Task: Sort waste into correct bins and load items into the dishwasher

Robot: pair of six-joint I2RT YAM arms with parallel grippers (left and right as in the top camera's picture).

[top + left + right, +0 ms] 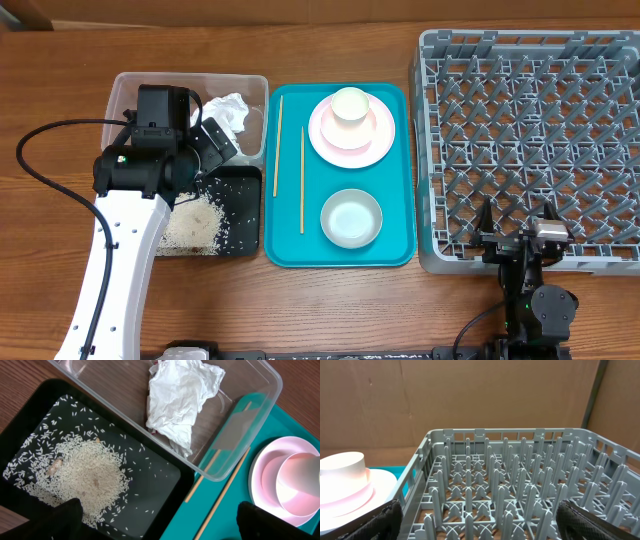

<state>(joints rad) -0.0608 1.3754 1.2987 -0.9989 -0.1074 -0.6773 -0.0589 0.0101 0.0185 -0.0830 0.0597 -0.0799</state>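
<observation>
left gripper [160, 519] hangs over black tray [165, 480], right gripper [480, 520] low at rack [520, 480], both jaws apart.

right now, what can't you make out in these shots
- Anything under the tissue: left wrist view, its folds hide it.
- Left parts of the clear tub and black tray: overhead, the left arm covers them.
- The dish rack, near end: right wrist, bottom edge cuts it.
- The plate stack: left wrist, right edge crops it.
</observation>
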